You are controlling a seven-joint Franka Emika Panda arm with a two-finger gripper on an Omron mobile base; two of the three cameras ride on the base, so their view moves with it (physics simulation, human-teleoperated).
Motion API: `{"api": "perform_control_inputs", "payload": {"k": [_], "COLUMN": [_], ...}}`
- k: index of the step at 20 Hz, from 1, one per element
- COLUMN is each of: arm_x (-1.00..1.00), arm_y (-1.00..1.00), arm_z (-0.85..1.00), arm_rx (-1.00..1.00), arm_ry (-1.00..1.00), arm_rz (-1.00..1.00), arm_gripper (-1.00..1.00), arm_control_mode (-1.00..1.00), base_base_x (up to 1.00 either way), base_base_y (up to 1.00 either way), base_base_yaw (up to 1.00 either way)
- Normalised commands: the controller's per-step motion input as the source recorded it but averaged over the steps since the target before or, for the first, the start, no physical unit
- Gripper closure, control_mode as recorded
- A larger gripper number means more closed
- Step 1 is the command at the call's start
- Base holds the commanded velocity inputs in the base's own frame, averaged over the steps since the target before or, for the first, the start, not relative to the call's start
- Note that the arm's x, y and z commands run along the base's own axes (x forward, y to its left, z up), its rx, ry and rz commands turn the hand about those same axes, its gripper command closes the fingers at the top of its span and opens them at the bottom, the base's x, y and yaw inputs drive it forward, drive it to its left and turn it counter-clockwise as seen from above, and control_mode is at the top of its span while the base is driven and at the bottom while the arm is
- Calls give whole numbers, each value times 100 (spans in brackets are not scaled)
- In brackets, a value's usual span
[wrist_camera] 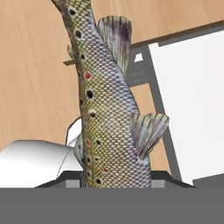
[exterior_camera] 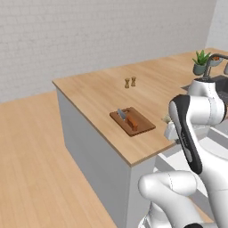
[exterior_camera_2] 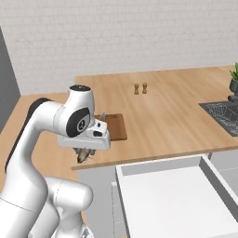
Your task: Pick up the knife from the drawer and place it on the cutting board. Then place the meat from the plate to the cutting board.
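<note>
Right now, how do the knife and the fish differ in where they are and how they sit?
The knife lies flat on the cutting board; the fish hangs off the counter's near edge, gripped in the pincer. The knife is free of the pincer; the fish is held. The knife is small, with a grey blade; the fish is long, scaly and spotted. Both are out of the open drawer.

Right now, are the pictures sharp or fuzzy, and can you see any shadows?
Hand view: the fish is close and crisp, spots and scales clear. Left base view: the cutting board and knife look small and soft. Right base view: even light, no visible shadow under the gripper.
</note>
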Motion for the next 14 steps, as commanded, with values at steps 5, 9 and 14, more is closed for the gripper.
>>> {"api": "perform_control_inputs", "payload": {"k": [5, 9, 14], "arm_x": [30, 71, 81], "arm_y": [0, 0, 1], "arm_z": [4, 2, 0], "arm_rx": [0, 0, 0], "arm_ry": [0, 1, 0], "arm_rz": [0, 0, 0], "arm_gripper": [100, 100, 100], "arm_control_mode": [-100, -100, -100], "base_base_x": [0, 0, 0], "base_base_y": [0, 0, 0], "base_base_yaw": [0, 0, 0]}}
